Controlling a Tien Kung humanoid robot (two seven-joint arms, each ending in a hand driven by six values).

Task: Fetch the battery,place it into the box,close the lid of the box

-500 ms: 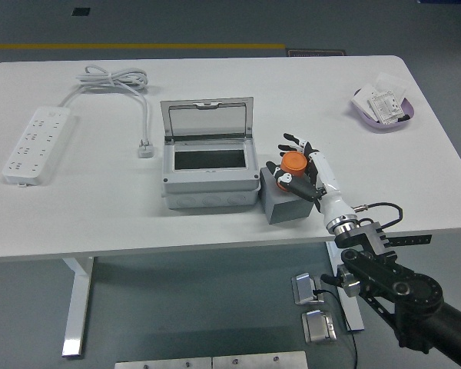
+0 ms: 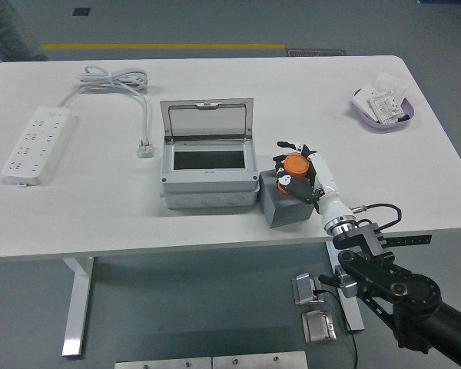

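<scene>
Orange battery (image 2: 295, 164) clasped in right robot hand (image 2: 296, 173) atop grey block (image 2: 286, 207), beside open box (image 2: 209, 163).

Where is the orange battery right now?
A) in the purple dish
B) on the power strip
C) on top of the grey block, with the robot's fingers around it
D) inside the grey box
C: the orange battery sits on top of the grey block, with the right hand curled around it, beside the open grey box, not inside it.
</scene>
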